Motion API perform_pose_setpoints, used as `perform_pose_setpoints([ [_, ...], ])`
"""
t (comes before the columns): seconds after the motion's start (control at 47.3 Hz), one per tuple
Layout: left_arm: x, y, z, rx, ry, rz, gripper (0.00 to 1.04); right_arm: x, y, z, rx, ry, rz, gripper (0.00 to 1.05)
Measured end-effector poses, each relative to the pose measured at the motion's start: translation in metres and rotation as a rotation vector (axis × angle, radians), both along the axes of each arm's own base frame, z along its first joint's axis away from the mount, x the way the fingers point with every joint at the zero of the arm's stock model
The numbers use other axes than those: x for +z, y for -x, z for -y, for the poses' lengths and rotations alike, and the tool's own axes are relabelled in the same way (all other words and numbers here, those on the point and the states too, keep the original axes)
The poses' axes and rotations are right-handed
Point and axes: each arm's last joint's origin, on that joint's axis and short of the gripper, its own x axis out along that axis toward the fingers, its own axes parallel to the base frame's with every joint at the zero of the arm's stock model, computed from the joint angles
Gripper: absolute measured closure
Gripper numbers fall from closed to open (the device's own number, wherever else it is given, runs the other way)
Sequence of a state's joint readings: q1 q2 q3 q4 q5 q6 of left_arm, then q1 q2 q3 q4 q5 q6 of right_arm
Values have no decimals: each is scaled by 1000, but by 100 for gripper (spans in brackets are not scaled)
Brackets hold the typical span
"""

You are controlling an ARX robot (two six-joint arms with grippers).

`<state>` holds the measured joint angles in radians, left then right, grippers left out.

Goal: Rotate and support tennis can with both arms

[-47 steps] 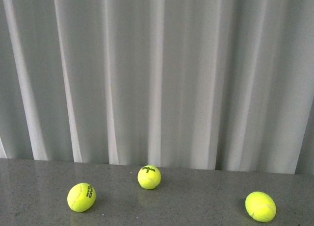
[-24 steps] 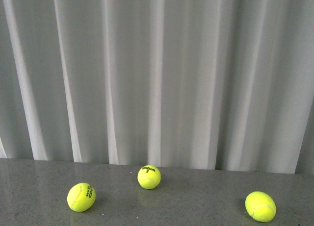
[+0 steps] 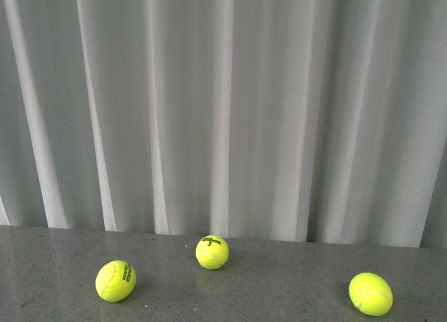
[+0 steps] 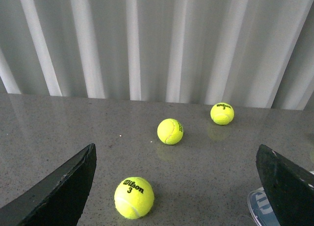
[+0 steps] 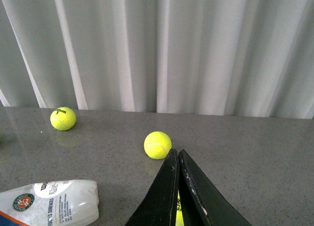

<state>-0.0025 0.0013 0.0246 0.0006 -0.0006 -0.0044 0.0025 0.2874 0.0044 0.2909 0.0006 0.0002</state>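
Tennis can [image 5: 49,201] lay on its side on the grey table [image 5: 255,152], near the right gripper [image 5: 176,152], whose fingers were pressed together, seemingly holding nothing. The left gripper [image 4: 175,152] was spread wide and empty, the can's end just beside one finger [image 4: 287,187]. Five yellow-green balls [image 3: 212,252] sat before a white curtain [image 3: 223,91].

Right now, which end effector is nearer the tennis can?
Left, probably. The tennis can shows beside a finger of the open left end effector; the shut right end effector has table between it and the can.
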Motion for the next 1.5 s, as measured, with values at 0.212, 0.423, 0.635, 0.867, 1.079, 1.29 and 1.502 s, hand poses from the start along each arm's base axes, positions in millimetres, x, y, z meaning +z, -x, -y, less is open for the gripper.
perform_pose_setpoints([
  [0.212, 0, 0, 0, 0, 0, 0, 7, 0, 4, 0, 0, 0, 0, 101],
  [0.423, 0, 0, 0, 0, 0, 0, 7, -1, 7, 0, 0, 0, 0, 101],
  [0.635, 0, 0, 0, 0, 0, 1, 7, -3, 18, 0, 2, 0, -6, 101],
  [0.867, 0, 0, 0, 0, 0, 0, 7, -3, 18, 0, 3, 1, -6, 76],
  [1.079, 0, 0, 0, 0, 0, 0, 7, -3, 18, 0, 3, 1, -6, 39],
  [1.29, 0, 0, 0, 0, 0, 0, 7, -3, 18, 0, 3, 0, -6, 5],
  [1.502, 0, 0, 0, 0, 0, 0, 7, -3, 18, 0, 3, 1, -6, 7],
])
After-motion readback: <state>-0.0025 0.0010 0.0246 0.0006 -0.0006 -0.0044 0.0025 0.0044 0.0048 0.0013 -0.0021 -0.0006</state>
